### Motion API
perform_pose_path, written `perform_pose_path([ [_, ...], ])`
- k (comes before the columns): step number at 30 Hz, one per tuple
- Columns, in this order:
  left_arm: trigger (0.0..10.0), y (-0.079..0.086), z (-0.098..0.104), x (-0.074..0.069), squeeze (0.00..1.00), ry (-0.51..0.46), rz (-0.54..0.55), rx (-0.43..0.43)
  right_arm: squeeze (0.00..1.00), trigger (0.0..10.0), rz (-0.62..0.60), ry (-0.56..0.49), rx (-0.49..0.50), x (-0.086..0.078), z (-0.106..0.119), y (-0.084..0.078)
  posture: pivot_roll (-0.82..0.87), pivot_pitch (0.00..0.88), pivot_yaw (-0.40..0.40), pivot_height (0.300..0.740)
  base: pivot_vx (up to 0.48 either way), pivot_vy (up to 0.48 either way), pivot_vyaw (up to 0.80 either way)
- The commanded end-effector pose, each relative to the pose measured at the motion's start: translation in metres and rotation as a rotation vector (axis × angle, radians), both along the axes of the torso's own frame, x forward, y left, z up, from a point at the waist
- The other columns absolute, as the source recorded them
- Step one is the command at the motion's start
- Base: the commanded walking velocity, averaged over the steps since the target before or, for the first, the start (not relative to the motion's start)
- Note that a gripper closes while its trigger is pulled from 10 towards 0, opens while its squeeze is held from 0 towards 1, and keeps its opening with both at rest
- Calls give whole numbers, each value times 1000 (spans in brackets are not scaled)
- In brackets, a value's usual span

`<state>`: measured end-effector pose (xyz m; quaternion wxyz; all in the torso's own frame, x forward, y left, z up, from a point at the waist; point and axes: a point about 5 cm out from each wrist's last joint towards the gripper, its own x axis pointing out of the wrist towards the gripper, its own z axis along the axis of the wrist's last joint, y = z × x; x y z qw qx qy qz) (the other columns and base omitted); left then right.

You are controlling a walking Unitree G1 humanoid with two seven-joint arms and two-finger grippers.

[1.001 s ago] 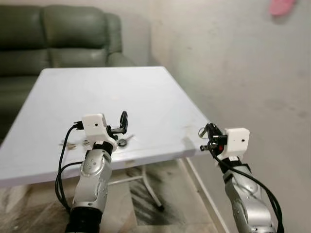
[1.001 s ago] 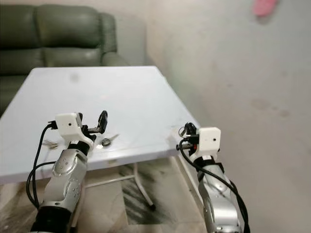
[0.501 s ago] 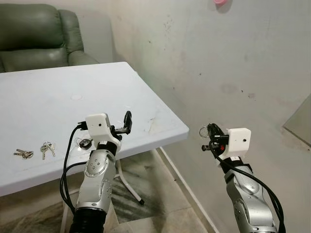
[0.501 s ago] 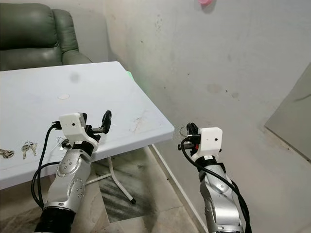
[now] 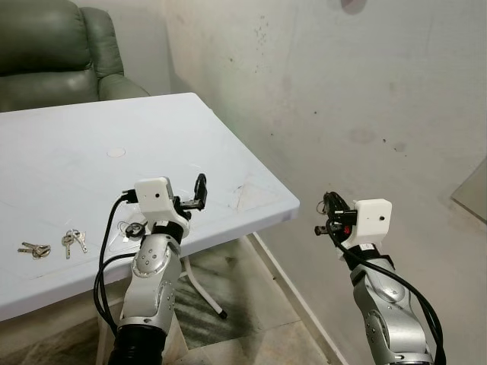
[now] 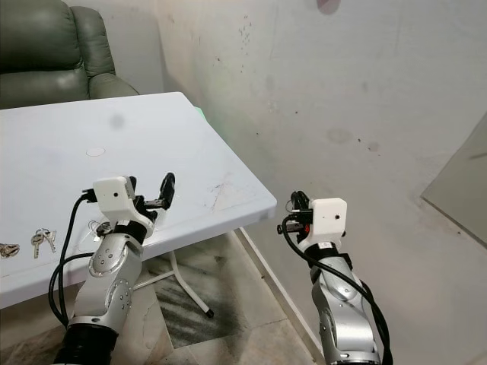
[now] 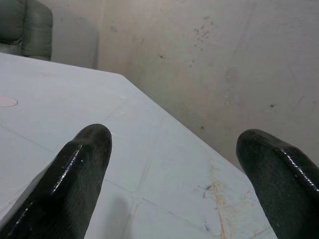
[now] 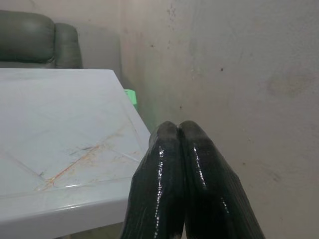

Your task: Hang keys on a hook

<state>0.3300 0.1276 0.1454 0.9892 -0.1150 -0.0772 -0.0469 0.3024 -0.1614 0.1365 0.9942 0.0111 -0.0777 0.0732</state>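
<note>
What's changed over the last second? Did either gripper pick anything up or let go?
Mostly the camera: the view swung right, toward the wall, so the white table slid left in the picture. No grab or release: the left gripper stays open above the table's near edge, the right gripper stays shut beyond the table's corner. The key bunches lie untouched on the table.

Smooth white plastic table (image 5: pixel 152 152), metal keys (image 5: pixel 72 240), leather sofa (image 5: pixel 53 46).

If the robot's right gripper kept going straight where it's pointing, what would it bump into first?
Probably the wall. The right gripper, fingers pressed together, points past the white table's corner toward the stained plaster. The table edge lies close beside that line, so depth is uncertain.
</note>
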Motion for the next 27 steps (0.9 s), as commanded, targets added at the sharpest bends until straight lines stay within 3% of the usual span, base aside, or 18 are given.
perform_pose_path([
  [1, 10000, -4, 2, -1, 0, -7, -18, 10, 0, 10000, -18, -17, -1, 1, 6, -3, 9, 1, -62, 740, 0, 0, -587],
  [27, 10000, -7, 4, -3, 0, -18, -23, -23, 0, 10000, -24, -14, 0, 2, 5, -4, 9, 5, -62, 740, 0, -68, -587],
])
